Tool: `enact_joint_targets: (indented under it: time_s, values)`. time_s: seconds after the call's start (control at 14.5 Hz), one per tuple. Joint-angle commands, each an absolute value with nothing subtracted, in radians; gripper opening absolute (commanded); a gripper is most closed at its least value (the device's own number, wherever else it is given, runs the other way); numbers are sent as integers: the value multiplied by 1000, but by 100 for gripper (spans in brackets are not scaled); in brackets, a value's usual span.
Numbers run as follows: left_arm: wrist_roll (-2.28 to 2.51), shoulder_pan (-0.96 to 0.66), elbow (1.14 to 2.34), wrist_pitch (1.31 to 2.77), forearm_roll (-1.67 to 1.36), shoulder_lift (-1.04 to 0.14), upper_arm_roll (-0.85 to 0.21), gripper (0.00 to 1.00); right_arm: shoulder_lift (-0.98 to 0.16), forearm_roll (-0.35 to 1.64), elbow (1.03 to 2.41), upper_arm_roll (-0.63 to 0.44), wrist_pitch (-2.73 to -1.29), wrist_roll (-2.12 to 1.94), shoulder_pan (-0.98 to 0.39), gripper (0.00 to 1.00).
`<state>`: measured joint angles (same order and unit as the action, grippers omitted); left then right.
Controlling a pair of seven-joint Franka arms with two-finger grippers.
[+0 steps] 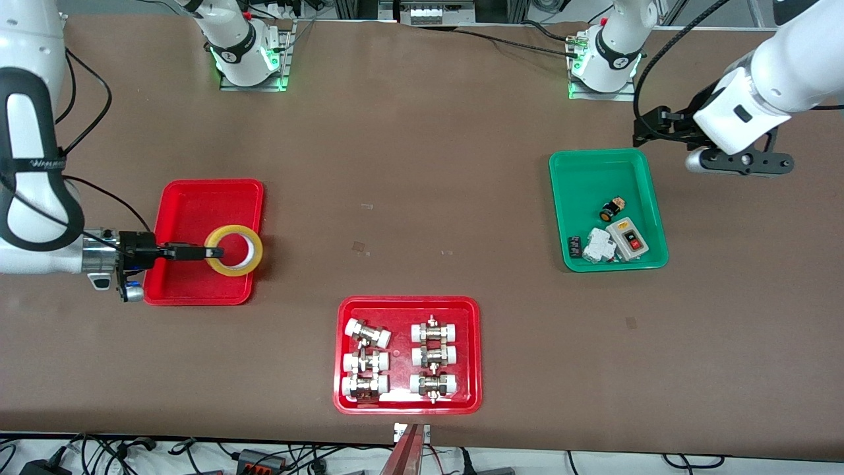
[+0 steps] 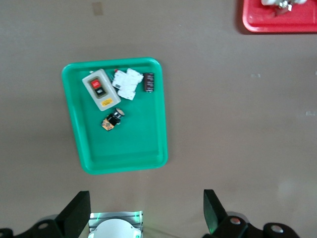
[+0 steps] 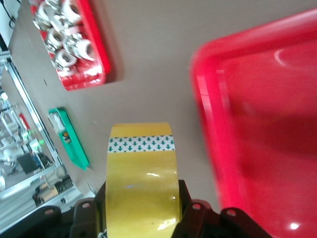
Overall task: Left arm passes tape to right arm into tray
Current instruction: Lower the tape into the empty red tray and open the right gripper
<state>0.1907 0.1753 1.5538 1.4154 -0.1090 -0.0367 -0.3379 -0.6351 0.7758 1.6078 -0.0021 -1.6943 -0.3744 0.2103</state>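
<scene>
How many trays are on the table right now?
3: plain red tray at the right arm's end, red fittings tray nearest the front camera, green tray at the left arm's end.

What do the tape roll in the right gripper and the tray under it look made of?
Tape roll: translucent yellow plastic film, glossy, with a highlight on its wound face and a pale, perhaps cardboard, core. Plain red tray: likely moulded plastic, smooth and shiny, with glare spots and rounded corners.
</scene>
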Motion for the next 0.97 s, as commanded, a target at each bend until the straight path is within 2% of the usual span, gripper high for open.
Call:
enact_joint_targets:
  time_s: [0.0, 0.48, 0.69, 0.83, 0.9]
  values:
    - [160, 86, 1563, 1411, -97, -2, -181, 100, -664, 729, 1591, 20, -1654, -451, 270, 24]
    - [3, 2, 1661, 1515, -83, 70, -31, 100, -713, 689, 1600, 20, -1655, -523, 308, 28]
    - [-37, -18, 1732, 1612, -2, 117, -29, 100, -718, 687, 1620, 20, -1657, -554, 318, 33]
    - [-37, -20, 1718, 1614, 3, 110, -29, 100, -727, 667, 1620, 18, -1663, -561, 322, 40]
    - [-37, -18, 1717, 1617, 5, 107, -29, 100, -727, 666, 1620, 18, -1666, -563, 322, 61]
